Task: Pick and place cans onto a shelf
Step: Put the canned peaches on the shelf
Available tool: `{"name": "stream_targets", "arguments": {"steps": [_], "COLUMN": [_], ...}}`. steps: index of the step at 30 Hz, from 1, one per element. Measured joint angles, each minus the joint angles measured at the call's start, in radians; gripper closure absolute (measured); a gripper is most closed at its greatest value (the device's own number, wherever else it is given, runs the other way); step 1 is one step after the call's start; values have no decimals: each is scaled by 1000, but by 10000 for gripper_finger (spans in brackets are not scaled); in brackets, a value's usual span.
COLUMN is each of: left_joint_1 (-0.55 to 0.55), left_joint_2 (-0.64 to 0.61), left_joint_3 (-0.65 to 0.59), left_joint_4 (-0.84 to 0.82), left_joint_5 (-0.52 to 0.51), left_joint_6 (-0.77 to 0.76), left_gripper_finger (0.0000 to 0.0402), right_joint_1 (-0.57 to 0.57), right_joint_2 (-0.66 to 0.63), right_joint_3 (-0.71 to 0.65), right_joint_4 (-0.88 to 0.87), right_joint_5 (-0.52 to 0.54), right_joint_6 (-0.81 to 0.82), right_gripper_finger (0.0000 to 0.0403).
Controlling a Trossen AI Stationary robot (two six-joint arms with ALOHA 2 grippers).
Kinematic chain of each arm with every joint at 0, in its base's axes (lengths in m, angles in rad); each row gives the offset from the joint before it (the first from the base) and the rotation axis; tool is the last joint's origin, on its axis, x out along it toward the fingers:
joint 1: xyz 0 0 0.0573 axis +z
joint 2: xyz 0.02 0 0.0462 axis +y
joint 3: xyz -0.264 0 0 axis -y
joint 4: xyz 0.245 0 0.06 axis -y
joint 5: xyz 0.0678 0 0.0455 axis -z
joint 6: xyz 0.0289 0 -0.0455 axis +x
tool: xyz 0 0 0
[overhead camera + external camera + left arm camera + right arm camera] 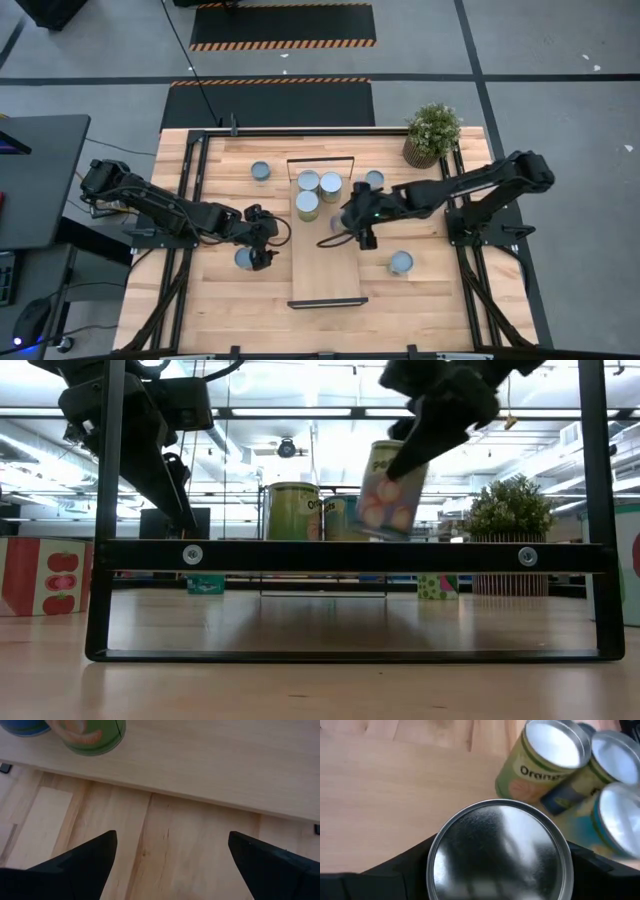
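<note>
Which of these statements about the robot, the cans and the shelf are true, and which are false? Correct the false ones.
1. The right gripper holds a can. True.
2. Three cans already stand on the shelf. True.
3. The left gripper holds a can. False: its fingers are open and empty, over the table beside the shelf.
4. The plant stands on the shelf. False: it stands at the table's corner.

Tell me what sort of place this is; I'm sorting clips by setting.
Probably a robotics lab or workshop: grey floor with hazard-striped mats, open ceiling with strip lights, and a wooden table flanked by two robot arms.
</note>
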Motion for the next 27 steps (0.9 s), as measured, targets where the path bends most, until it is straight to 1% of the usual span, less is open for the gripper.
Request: {"name": "stream_targets", "arguments": {"steps": [6, 10, 22, 27], "left_joint_1": [0, 0, 0, 0], "left_joint_2": [0, 0, 0, 0], "left_joint_3": [0, 0, 0, 0], "left_joint_4": [2, 4, 17, 18], "left_joint_5": [0, 0, 0, 0], "left_joint_6": [0, 12, 16, 16], "left_gripper_finger": [13, 13, 13, 13], "right_joint_1": [-19, -33, -37, -19], "right_joint_2": [81, 113, 118, 97], "right_joint_3": [50, 52, 52, 52], "right_joint_4": [3, 19, 46, 60], "right_joint_5": [-52, -82, -75, -76], "right_joint_6": [-43, -61, -88, -115], "right_gripper_finger": [69, 65, 35, 30]}}
